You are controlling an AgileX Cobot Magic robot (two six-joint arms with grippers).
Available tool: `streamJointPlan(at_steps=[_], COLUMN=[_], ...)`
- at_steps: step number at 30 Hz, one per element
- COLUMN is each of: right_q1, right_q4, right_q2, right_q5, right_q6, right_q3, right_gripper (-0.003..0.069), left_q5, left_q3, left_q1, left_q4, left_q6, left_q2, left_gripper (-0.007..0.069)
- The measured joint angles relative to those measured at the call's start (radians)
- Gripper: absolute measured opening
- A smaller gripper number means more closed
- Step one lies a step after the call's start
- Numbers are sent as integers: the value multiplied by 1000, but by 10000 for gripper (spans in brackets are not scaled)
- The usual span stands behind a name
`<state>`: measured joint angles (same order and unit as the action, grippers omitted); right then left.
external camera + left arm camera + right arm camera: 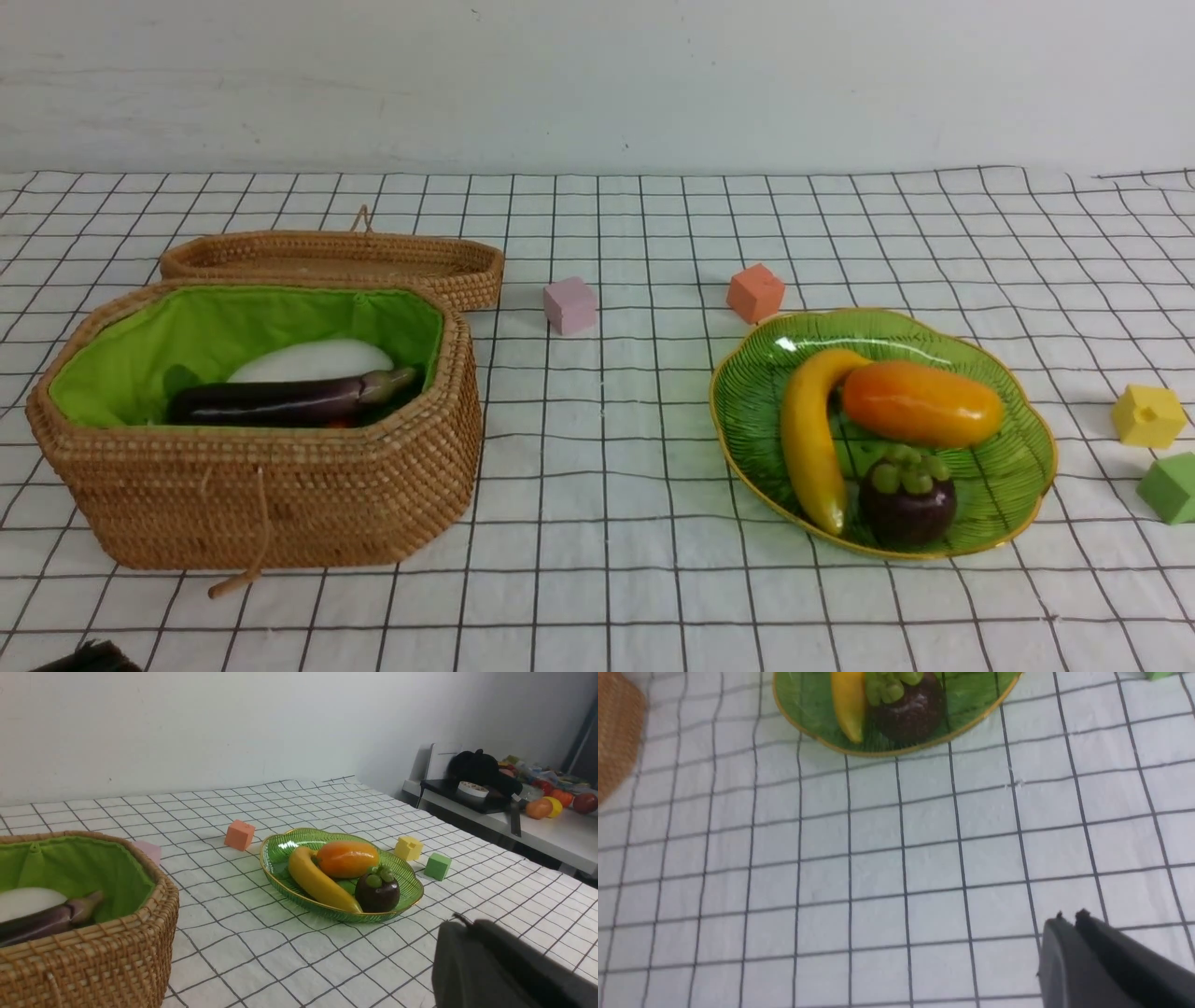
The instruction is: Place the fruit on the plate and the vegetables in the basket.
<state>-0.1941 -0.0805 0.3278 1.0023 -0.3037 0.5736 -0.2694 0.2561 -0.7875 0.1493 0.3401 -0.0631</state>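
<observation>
The woven basket (pixel 280 504) with green lining stands at the left and holds a dark-purple eggplant (pixel 280 399) and a white radish (pixel 313 359). On the green plate (pixel 1018 467) at the right lie a yellow banana (pixel 808 439), an orange mango-like fruit (pixel 920 403) and a mangosteen (pixel 906 504). My left gripper (pixel 460 921) is shut and empty above the cloth, on the near side of the plate (pixel 280 854). My right gripper (pixel 1069 917) is shut on nothing over bare cloth, also short of the plate (pixel 803 700). Only my left gripper's fingertips show in the front view.
The shallow woven lid (pixel 327 261) lies behind the basket. A pink cube (pixel 569 305) and an orange cube (pixel 755 292) sit mid-table behind the plate. A yellow cube (pixel 1147 415) and a green cube (pixel 1169 487) sit near the right edge. A side table (pixel 551 830) with clutter stands beyond.
</observation>
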Motion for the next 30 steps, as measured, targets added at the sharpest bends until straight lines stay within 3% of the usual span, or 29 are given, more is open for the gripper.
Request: streamJointPlan(at_steps=[7,19,23,30], right_q1=[0,0,4,157], right_q4=[7,28,98,250], right_q2=[-90,-90,-98,-236], right_q5=[-231,-263,-310,-608], right_q6=[-119,-120,-120,-74], right_q3=[-134,-196,-210,-487], right_gripper=[55,67,64,-5], left_q5=[-35,-44,-47,-49], left_q3=[0,-4,-4,-5], left_q1=[0,0,0,0], left_q4=[0,0,0,0], left_q6=[3,3,3,3], left_q2=[1,1,1,1], left_gripper=[-13,-13,-13,-13])
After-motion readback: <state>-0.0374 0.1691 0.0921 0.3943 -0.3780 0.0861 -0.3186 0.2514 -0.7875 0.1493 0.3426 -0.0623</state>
